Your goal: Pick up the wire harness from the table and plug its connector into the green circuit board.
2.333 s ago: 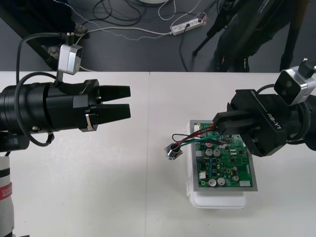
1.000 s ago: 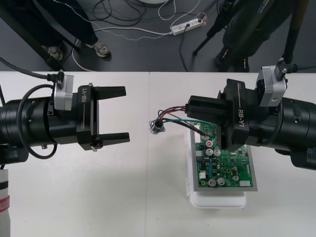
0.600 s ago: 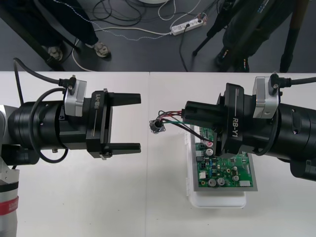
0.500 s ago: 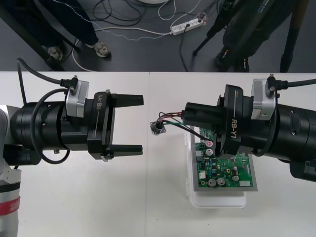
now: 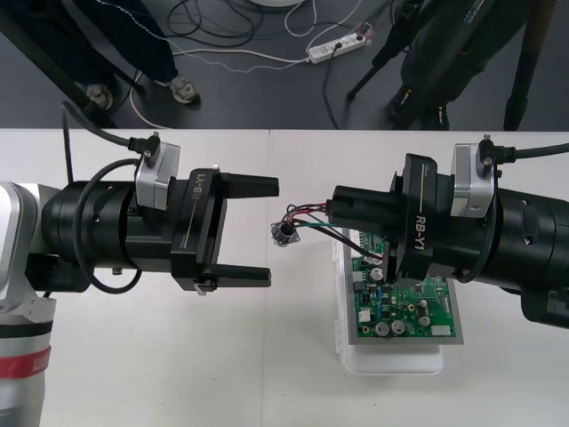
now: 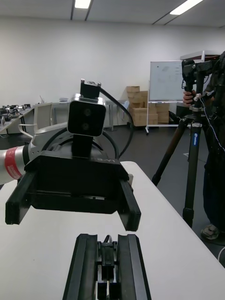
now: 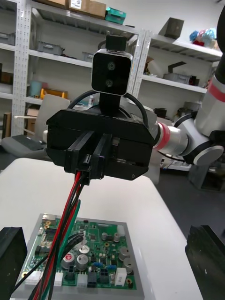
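Red-black-green wire harness [image 5: 311, 214] gripped by right gripper [image 5: 339, 208] above green circuit board [image 5: 404, 307] | left gripper [image 5: 271, 230] spread wide, empty | handover judged; socket [image 5: 284, 233] to be enclosed next.

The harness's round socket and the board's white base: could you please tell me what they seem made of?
The round socket of the harness looks like bare metal: silvery, with a dull sheen on its flange. The white base under the green circuit board looks like smooth matte plastic, though foam is possible.
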